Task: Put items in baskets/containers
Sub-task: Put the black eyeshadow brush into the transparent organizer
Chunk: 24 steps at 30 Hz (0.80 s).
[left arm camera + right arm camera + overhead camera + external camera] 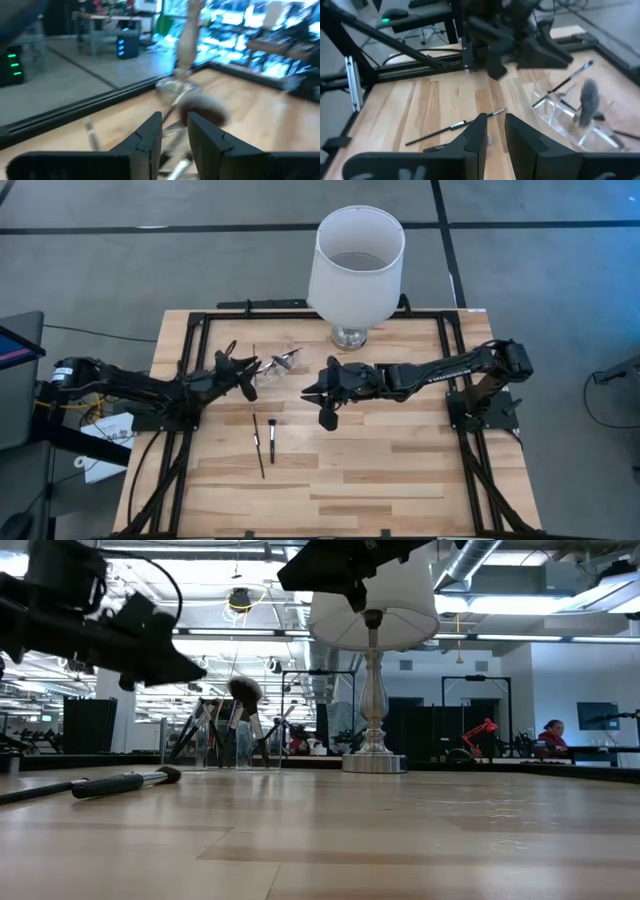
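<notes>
Clear pouch [278,369]: on worktop [400,470], brushes inside
Loose brushes [265,442]: lying near pouch
Left end effector [247,376]: beside pouch, narrow gap, empty
Right end effector [322,402]: hovering, narrow gap, empty

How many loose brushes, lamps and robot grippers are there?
Loose brushes lying on the table: 2
Lamp: 1
Grippers: 2, the left gripper and the right gripper
Total: 5

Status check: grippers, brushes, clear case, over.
Left gripper open beside clear plastic case. Right gripper empty, jaws parted. Two dark-handled makeup brushes on table.
</notes>
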### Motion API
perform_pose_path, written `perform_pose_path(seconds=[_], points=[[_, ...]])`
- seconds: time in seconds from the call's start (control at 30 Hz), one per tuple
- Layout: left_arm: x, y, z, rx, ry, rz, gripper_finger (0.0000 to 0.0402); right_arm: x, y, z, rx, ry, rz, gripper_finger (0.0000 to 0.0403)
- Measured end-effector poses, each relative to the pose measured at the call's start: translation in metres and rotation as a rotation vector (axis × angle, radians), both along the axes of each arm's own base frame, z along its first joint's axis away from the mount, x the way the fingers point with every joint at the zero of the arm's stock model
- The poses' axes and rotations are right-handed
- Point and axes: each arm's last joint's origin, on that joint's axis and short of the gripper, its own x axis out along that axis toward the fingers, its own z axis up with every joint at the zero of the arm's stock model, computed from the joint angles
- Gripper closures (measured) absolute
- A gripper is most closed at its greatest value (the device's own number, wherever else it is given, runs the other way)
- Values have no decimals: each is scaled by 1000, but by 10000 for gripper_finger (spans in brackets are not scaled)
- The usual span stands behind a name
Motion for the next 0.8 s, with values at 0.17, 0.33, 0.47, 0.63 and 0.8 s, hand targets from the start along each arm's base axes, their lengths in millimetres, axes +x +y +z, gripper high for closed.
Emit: perform_pose_path(seconds=[0.17, 0.33, 0.47, 0.63, 0.8], points=[[-2, -16, 8, -23, -80, -129, 311, 12, 0, -20, 17, 25, -12, 338], [1, -30, 15, -42, -111, -272, 311, 29, -10, -50, 17, 44, -40, 320], [5, -40, 21, -48, -118, -378, 310, 38, -18, -57, 12, 105, -62, 297], [14, -48, 35, -8, -118, -426, 288, 41, -19, -42, 11, 111, -65, 272], [36, -56, 46, -5, -62, -456, 253, 39, -16, -24, 11, 102, -57, 257]])
